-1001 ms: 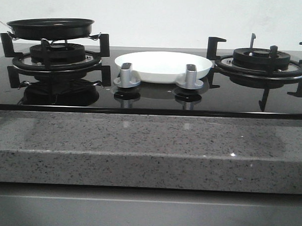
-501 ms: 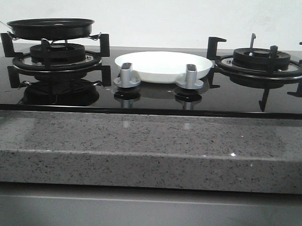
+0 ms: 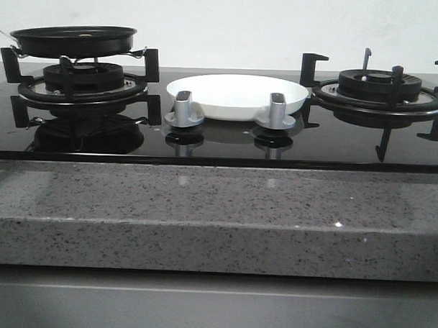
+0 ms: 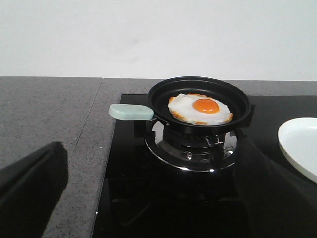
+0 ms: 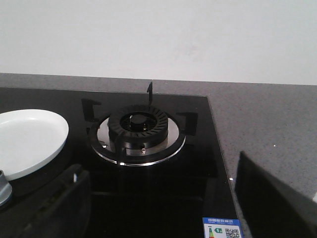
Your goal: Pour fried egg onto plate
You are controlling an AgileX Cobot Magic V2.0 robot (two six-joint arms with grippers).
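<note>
The fried egg point(image 4: 200, 108), white with an orange yolk, lies flat in a black frying pan point(image 4: 161, 96) on the left burner. The pan's pale green handle point(image 4: 130, 112) points toward the grey counter. From the front the pan point(image 3: 72, 40) sits level and its rim hides the egg. The white plate point(image 3: 236, 92) rests empty on the hob between the burners; its rim also shows as plate point(image 4: 299, 146) and plate point(image 5: 27, 141). My left gripper point(image 4: 153, 198) hangs open well short of the pan. My right gripper point(image 5: 161, 208) is open before the right burner. Neither holds anything.
Two silver knobs point(image 3: 183, 109) point(image 3: 277, 112) stand in front of the plate. The right burner point(image 5: 138, 131) carries nothing on its black grate. A grey speckled counter edge point(image 3: 217, 214) runs along the front of the glass hob. A blue label point(image 5: 221, 228) sticks to the glass.
</note>
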